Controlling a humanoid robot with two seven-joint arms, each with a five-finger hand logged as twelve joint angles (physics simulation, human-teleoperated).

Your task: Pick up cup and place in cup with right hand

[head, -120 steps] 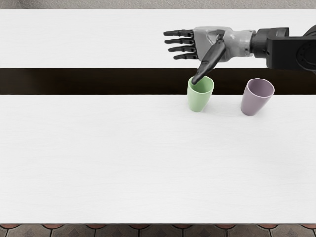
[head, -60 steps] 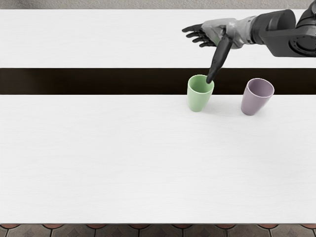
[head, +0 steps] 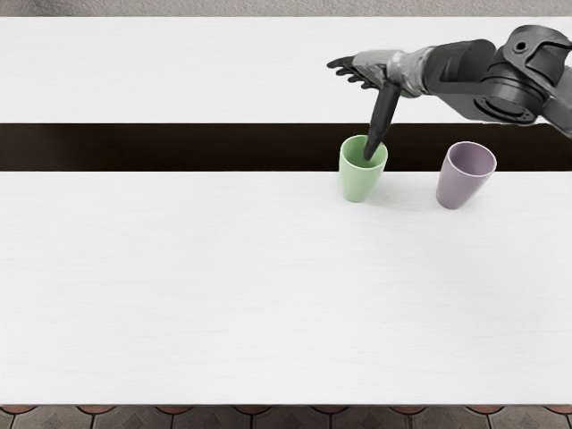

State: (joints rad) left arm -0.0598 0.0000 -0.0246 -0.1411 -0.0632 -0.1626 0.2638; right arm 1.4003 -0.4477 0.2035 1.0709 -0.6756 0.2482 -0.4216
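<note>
Reaching in from the right edge of the head view, the right arm (head: 465,76) stretched across the far part of the table (head: 223,286), its dark, jointed sections leading to a grey and black right hand (head: 382,66). That hand was open and had hold of nothing: its four fingers (head: 345,66) pointed toward the picture's left, extended and bunched close together in the view, while the thumb (head: 384,116) stuck out well apart from them, angled down toward the near side. The thumb's tip overlapped the mouth of the green cup (head: 359,185); whether it touched the cup, dipped inside it or hung above it, I could not tell. The green cup stood upright on the white tabletop, its mouth facing up and its inside partly in sight behind the thumb. Near it, toward the picture's right, stood the purple cup (head: 458,185), also upright, with its open mouth showing and its sides narrowing toward the base. The two cups were apart, side by side, neither one inside the other, and the forearm crossed the view beyond the purple one. Behind their rims ran a dark band (head: 179,147), lying across the view between two white stretches of the table. Patterned brown tiles (head: 206,418) showed along the bottom edge, and a rough grey surface (head: 179,7) along the top.
</note>
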